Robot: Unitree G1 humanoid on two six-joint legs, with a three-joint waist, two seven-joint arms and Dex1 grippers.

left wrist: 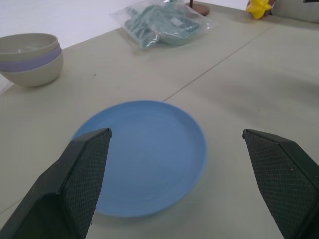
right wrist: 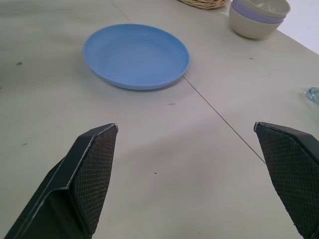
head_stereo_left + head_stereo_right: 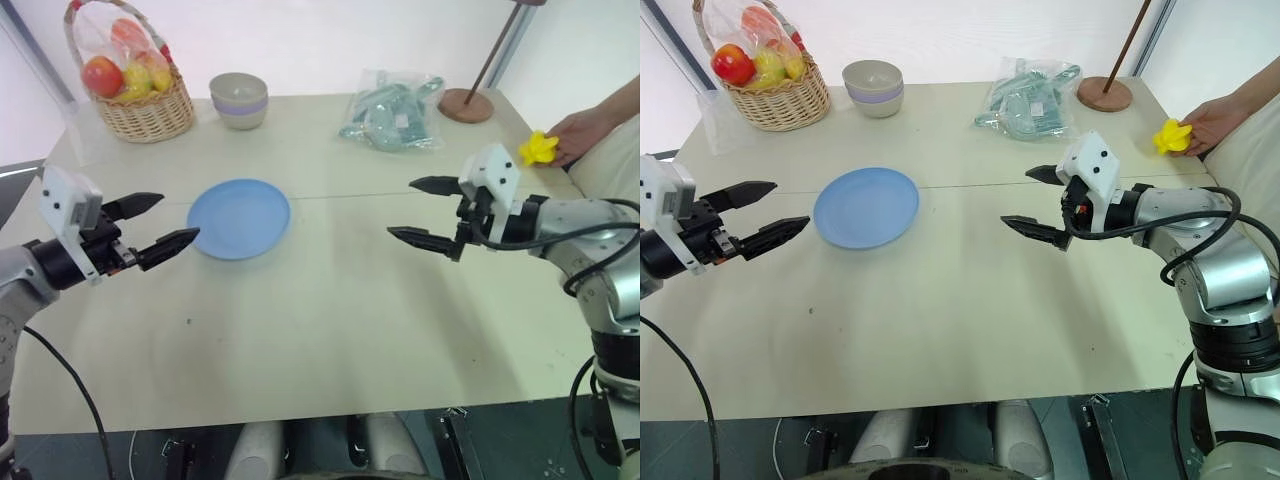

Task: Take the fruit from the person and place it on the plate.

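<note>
Black left gripper point(image 3: 160, 223) and right gripper point(image 3: 424, 210) level, released, flanking plate point(image 3: 239, 218)

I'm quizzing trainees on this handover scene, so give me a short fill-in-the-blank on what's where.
1. The fruit held in the person's hand is ____ in colour.
2. The plate has ____ on it.
3. The right gripper has its jaws ____.
4. The bowl sits beside the wicker ____.

Missing words: yellow; nothing; open; basket
</note>
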